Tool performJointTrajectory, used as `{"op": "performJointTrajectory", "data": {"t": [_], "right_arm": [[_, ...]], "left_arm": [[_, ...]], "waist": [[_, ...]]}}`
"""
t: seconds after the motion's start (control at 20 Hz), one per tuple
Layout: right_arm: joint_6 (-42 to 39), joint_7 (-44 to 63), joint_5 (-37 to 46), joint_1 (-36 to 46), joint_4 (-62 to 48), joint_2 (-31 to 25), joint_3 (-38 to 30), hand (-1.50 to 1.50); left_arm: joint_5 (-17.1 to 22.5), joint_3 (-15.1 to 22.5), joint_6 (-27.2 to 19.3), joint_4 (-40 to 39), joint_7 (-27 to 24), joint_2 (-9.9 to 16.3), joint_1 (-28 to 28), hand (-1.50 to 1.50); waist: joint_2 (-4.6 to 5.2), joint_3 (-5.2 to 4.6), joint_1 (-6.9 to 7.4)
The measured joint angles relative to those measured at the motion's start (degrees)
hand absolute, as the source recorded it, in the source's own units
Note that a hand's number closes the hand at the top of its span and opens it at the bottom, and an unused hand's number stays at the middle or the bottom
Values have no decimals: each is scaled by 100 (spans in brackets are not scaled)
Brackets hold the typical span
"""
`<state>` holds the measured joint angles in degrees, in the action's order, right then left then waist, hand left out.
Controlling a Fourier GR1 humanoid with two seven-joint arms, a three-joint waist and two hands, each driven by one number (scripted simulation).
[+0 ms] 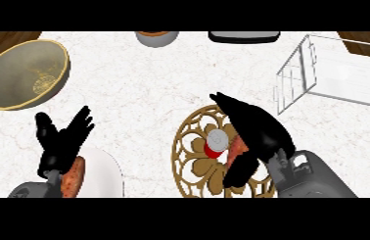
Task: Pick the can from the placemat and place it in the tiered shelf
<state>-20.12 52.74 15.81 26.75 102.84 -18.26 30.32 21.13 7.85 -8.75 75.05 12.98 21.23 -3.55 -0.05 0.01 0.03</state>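
The can point(216, 142) stands upright on the placemat point(194, 156), lower centre-right of the frame. Its silver top and red side are visible. The placemat is round, with a gold openwork floral pattern, and lies flat on the white marbled counter point(159, 87).

The right hand point(254, 131) is positioned to the right of the can. Its fingers extend toward the upper left past the can; the thumb reaches down to the lower left below it. The can sits in the gap between fingers and thumb. The fingers are spread, not closed on the can. Whether they touch it cannot be determined.

The tiered shelf point(318, 75), a white wire frame, stands at the upper right, well apart from the can.

The left hand point(61, 141) rests at the lower left, fingers straight and pointing up, holding nothing. Beside it lies a white plate point(108, 173) with a reddish-brown food item point(72, 178).

A gold-rimmed bowl point(29, 75) occupies the upper left. A small grey bowl point(157, 37) and a dark-rimmed tray point(243, 36) sit at the top edge.
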Motion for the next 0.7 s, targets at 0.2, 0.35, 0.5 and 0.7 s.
{"op": "performJointTrajectory", "data": {"t": [0.2,0.35,0.5,0.7], "right_arm": [[8,-69,515,-239,-49,272,127,-150],[-22,-130,852,-428,-137,480,173,-150],[11,-242,1220,-410,-508,724,188,-150],[-79,-305,1588,-419,-680,880,104,-150]], "left_arm": [[-130,-94,70,-29,-8,-119,-25,0],[-251,-168,115,-25,-32,-211,-1,0],[-339,-223,151,17,19,-275,-4,0],[-417,-337,248,154,104,-280,129,0]], "waist": [[-4,5,5],[-5,7,6],[-2,6,14],[1,2,17]]}}
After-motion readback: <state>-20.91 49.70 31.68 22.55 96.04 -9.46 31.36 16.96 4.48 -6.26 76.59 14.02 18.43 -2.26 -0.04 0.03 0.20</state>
